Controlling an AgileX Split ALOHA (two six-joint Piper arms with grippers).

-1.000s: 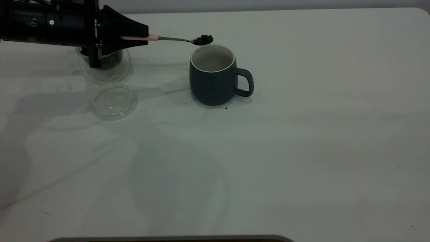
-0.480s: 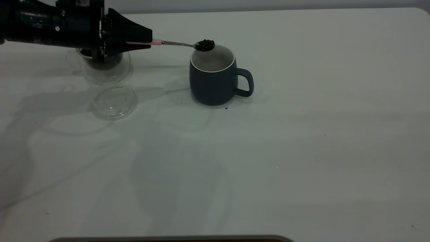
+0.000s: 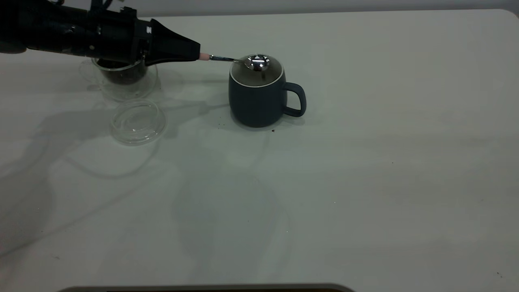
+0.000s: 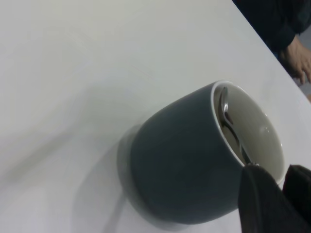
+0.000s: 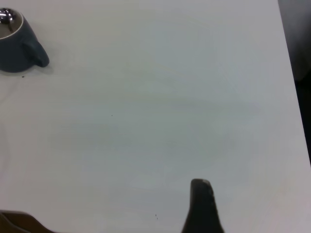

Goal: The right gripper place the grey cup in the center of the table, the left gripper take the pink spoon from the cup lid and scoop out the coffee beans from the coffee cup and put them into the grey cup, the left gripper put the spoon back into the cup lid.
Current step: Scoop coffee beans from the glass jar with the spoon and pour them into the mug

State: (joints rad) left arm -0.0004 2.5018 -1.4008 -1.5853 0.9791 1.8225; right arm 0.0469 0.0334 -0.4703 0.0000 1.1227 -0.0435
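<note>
The grey cup [image 3: 257, 97] stands upright on the table [image 3: 365, 162], handle to the right. My left gripper [image 3: 194, 54] is shut on the pink spoon [image 3: 204, 56] by its handle. The spoon's shiny bowl [image 3: 258, 62] is turned over above the cup's mouth and carries no beans. In the left wrist view the spoon [image 4: 228, 121] reaches into the grey cup [image 4: 184, 160] past the black fingers [image 4: 262, 199]. Behind the left arm the coffee cup [image 3: 121, 81] holds dark coffee beans [image 3: 121, 75]. The cup lid [image 3: 138, 121] lies bare in front of it. My right gripper [image 5: 201, 208] hangs over bare table, far from the grey cup [image 5: 17, 46].
A few dark crumbs [image 3: 273, 130] lie on the table by the grey cup's base. A person's hand [image 4: 296, 60] shows beyond the table's far edge in the left wrist view. A dark strip [image 3: 202, 288] runs along the near edge.
The left gripper moved right and slightly down, bringing the spoon over the grey cup. The spoon rolled over; the heap of beans it carried is gone from its bowl.
</note>
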